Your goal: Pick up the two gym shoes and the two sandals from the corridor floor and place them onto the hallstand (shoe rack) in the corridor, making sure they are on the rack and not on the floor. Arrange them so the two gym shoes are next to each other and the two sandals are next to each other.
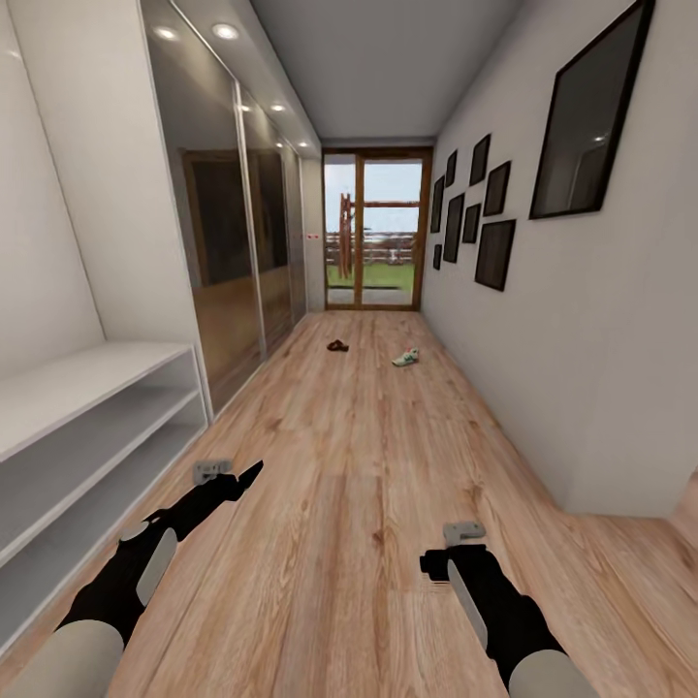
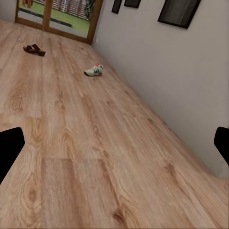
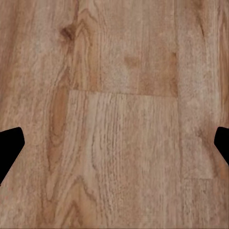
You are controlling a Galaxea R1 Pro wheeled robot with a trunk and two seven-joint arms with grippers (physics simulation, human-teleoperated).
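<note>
Both arms are held low over the corridor floor (image 1: 359,465), nothing gripped. The left gripper (image 1: 250,473) is seen nearest the hallstand (image 1: 87,427), just off its open front; in the left wrist view its fingers (image 2: 9,148) sit wide apart at the frame edges, so it is spread and empty. The right gripper (image 1: 433,565) is further from the hallstand, out over bare planks; in the right wrist view its fingers (image 3: 9,145) are likewise spread with only wood grain between them, empty.

The hallstand is seen as a light-grey unit against the wall with two long cubby tiers; no shoes are seen on it. Just beyond the hallstand along the same wall the mirrored wardrobe (image 1: 237,242) is lined up.

Well past the hallstand, far down the floor, one gym shoe (image 1: 406,358) is lying near the wall with the dark picture frames (image 1: 494,252), white with green stripes. A brown sandal (image 1: 337,345) is lying on the floor slightly further on, well apart from the gym shoe, more toward the hallstand's side. Whether it is one sandal or a pair cannot be told. Farthest from the hallstand the glass door (image 1: 376,233) closes the corridor
</note>
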